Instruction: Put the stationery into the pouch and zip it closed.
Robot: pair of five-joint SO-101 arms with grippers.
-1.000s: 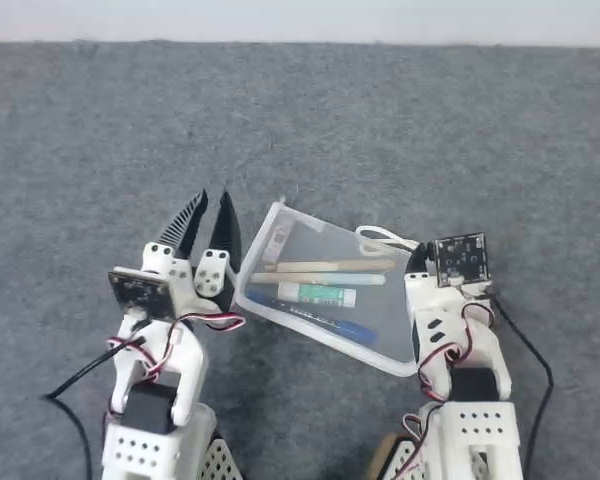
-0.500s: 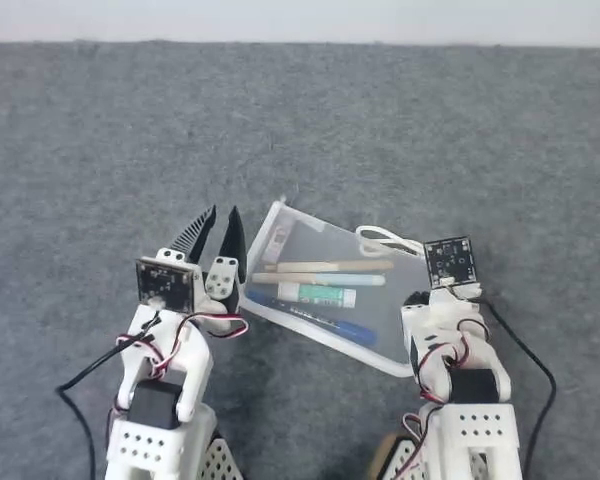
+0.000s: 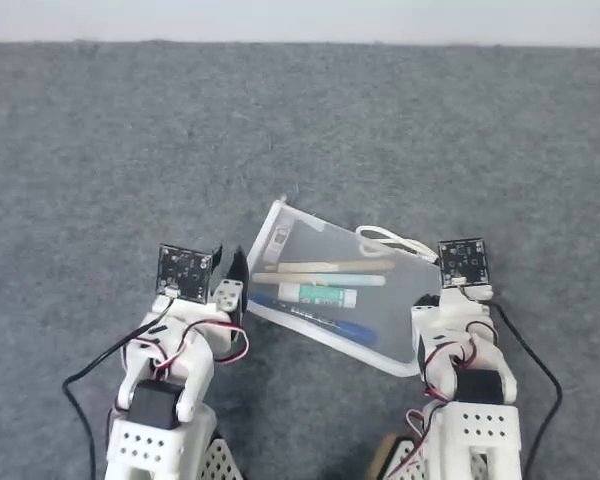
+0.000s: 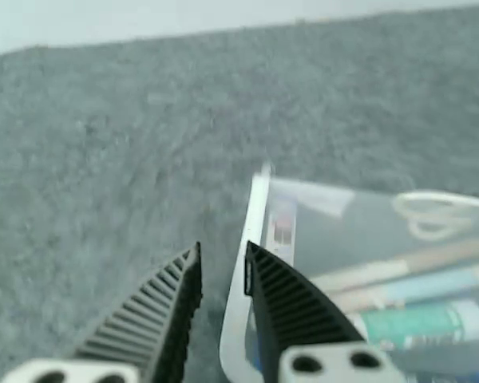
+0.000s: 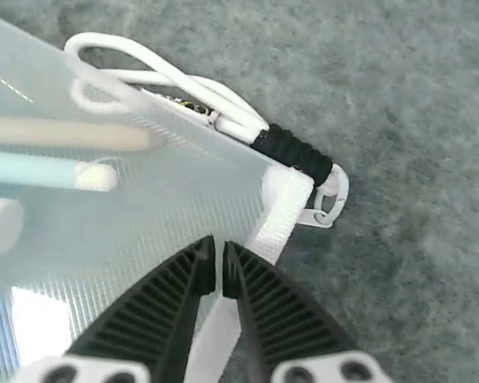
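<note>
**Grey worktop, loaded pouch: the left arm comes down**

Across the grey felt worktop (image 3: 130, 130) little has shifted in the last second except the two arms. The left one has sunk toward the felt, so its wrist camera now sits over the spot where its fingers were earlier stretched out. The left pincer (image 4: 222, 254) is narrowly spread and holds nothing. It has kept the same gape as a second ago, and the white end edge of the pouch (image 3: 392, 335) lines up with the gap between its fingers.

The pouch itself has not moved. It lies slantwise between the two arms with the stationery (image 3: 320, 281) inside: pens, a wooden stick and a green-labelled tube.

The right arm has come down too. The right pincer (image 5: 217, 249) is all but pressed together over the white band at the pouch's near corner. Whether it nips the material I cannot tell. Just beyond it lies the black-wrapped zip pull (image 5: 291, 152) with its white cord loop (image 5: 144, 76).

Loading looks finished, judging by the bare carpet around the pouch. The move reads either as a reset before working the zip or as the end of the job. The frames do not settle whether the zip is fully shut
</note>
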